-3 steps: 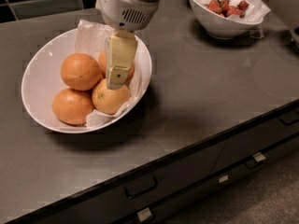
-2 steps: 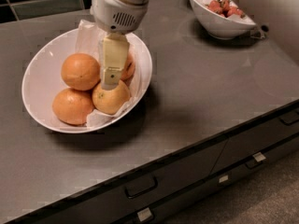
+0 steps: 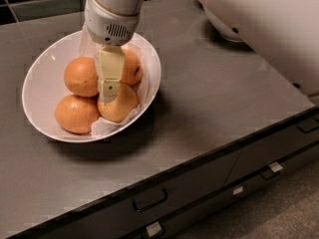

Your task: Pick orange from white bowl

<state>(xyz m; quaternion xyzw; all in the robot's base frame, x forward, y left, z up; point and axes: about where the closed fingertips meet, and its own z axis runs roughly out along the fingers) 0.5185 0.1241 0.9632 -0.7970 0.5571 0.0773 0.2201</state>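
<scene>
The wide white bowl point(image 3: 40, 78) sits on the dark counter at the left, lined with crinkled white paper. Several oranges lie in it: one at the upper left point(image 3: 79, 77), one at the lower left point(image 3: 76, 114), one at the lower right point(image 3: 122, 106) and one at the back right point(image 3: 132, 67). My gripper point(image 3: 109, 86) reaches down into the middle of the bowl from above. Its cream finger point(image 3: 110, 71) stands between the oranges, its tip against the lower right one. The arm's white body hides the far rim of the bowl.
The counter's front edge point(image 3: 174, 166) runs diagonally, with drawers and handles point(image 3: 149, 200) below. My arm's large white body point(image 3: 269, 24) fills the upper right and hides most of a smaller white bowl point(image 3: 222, 29) there.
The view has not shifted, so the bowl sits at the same place in the frame. My gripper has moved down between the oranges. The arm now covers the smaller bowl.
</scene>
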